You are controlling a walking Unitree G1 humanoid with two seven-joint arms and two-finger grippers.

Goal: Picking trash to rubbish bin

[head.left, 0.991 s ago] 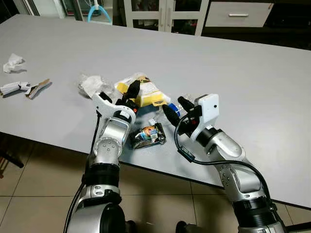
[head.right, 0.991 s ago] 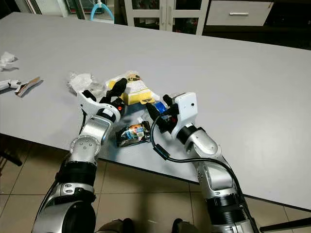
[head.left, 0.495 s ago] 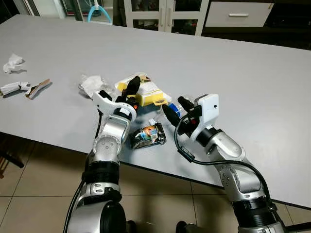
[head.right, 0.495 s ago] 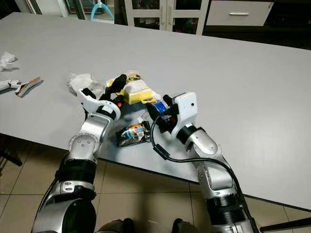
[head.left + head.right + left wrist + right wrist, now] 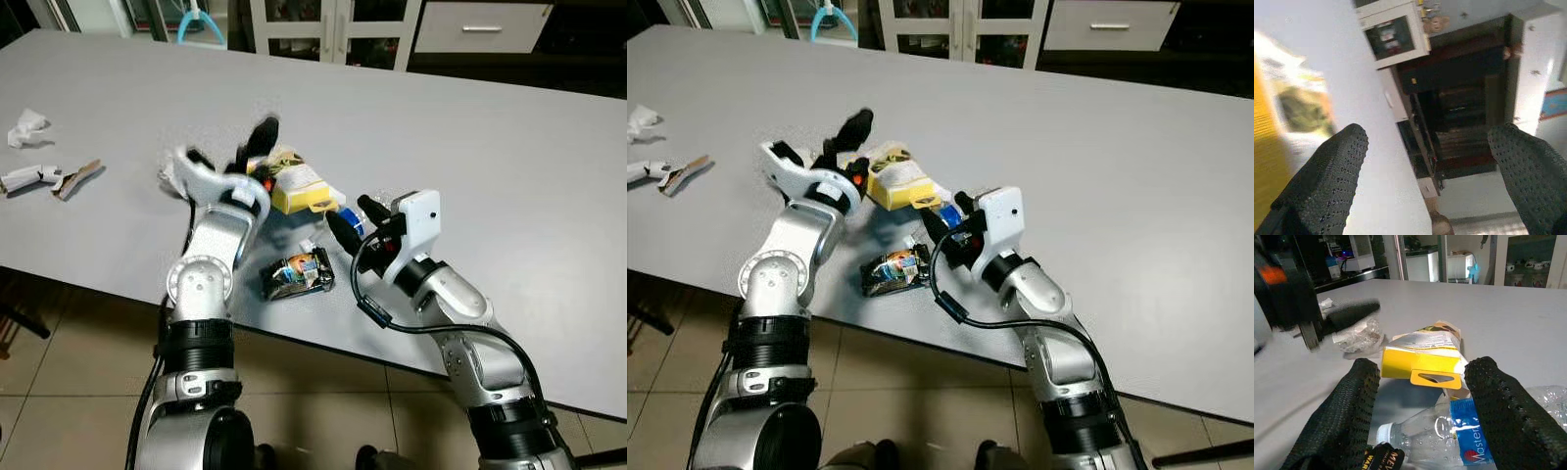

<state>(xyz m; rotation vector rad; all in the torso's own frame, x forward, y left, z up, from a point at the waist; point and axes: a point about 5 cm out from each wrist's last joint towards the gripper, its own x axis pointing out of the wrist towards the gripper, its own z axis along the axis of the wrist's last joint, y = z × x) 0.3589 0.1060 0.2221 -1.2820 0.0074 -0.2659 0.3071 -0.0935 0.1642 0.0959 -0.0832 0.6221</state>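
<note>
Mid-frame on the grey counter [image 5: 509,147], the left gripper [image 5: 230,157] (blurred) hovers with fingers spread, empty, beside a yellow packet [image 5: 299,188]. The right gripper [image 5: 348,220], fingers released, half hides a bottle [image 5: 1449,443].

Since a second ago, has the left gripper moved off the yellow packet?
Yes. The left gripper has lifted up and away from the yellow packet, fingers open and empty.

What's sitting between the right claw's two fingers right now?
The right wrist view shows a clear plastic bottle with a blue label between the open right claw fingers, the yellow packet beyond.
</note>
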